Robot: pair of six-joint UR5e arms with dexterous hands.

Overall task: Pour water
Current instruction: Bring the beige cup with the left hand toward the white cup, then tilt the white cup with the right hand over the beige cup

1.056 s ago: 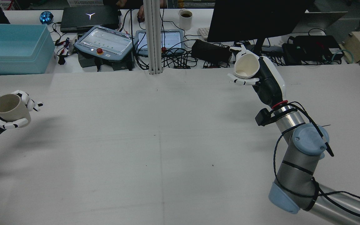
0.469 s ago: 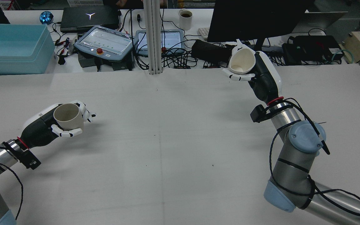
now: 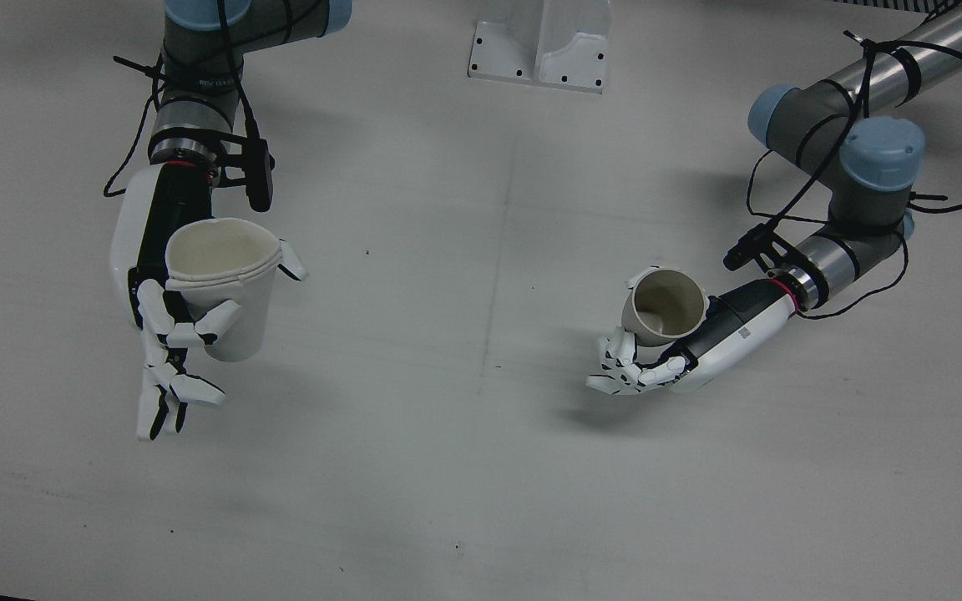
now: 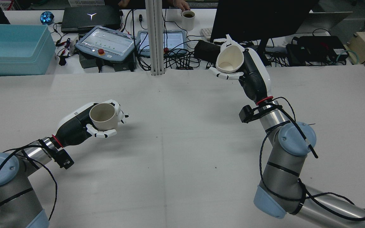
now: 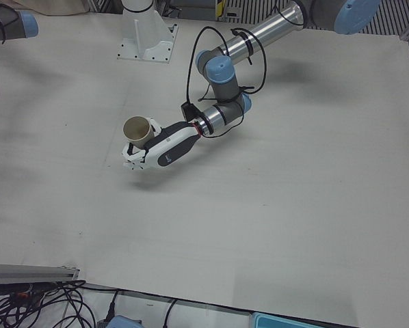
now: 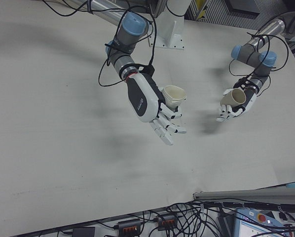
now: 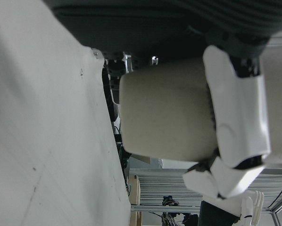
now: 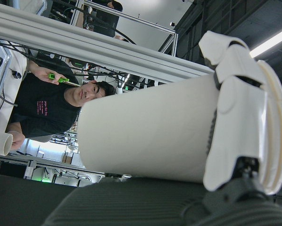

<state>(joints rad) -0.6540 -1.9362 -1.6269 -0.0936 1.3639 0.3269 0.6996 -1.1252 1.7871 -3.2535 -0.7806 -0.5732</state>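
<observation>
My left hand (image 4: pixel 82 123) is shut on a tan cup (image 4: pixel 103 114), held just above the table (image 4: pixel 176 152), mouth up and slightly tilted. The front view has this left hand (image 3: pixel 711 338) and tan cup (image 3: pixel 663 305) on its right side. My right hand (image 4: pixel 253 74) is shut on a white paper cup (image 4: pixel 230 60), raised high and nearly upright with its mouth facing up. In the front view the right hand (image 3: pixel 159 275) and white cup (image 3: pixel 226 292) are on the left. The two cups are far apart. Whether either holds water does not show.
Beyond the table's far edge are a blue bin (image 4: pixel 11 47), a teach pendant (image 4: pixel 106 41), a post (image 4: pixel 155 38), a monitor (image 4: pixel 258 19) and cables. A person's hand (image 4: pixel 179 4) is at a mug (image 4: pixel 188 19). A person (image 8: pixel 61 113) shows in the right hand view.
My left hand has carried the tan cup from the table's left edge toward the middle. My right hand has moved the white cup leftward, still raised and nearly upright.
</observation>
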